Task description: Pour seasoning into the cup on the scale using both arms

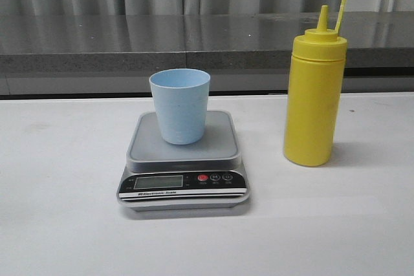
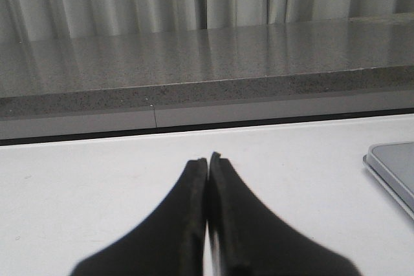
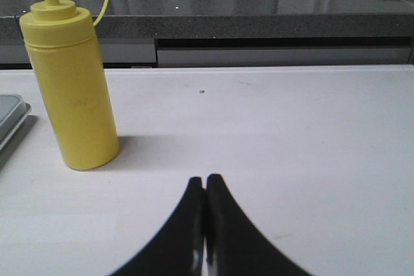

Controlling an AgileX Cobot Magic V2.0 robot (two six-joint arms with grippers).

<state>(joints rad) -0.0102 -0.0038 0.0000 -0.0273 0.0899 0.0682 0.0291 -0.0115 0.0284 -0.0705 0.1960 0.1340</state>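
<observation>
The pale blue cup (image 1: 180, 105) stands upright on the silver-grey scale (image 1: 183, 159) in the middle of the white table. The yellow seasoning bottle (image 1: 314, 95) stands upright to the right of the scale, its tethered cap off the nozzle. It also shows in the right wrist view (image 3: 69, 75). My right gripper (image 3: 205, 180) is shut and empty, well above the table, apart from the bottle. My left gripper (image 2: 207, 158) is shut and empty, with a corner of the scale (image 2: 394, 167) off to its side. Neither gripper shows in the front view.
A grey stone ledge (image 1: 194, 46) runs along the back of the table, with pale curtains behind it. The scale's edge also shows in the right wrist view (image 3: 10, 117) beside the bottle.
</observation>
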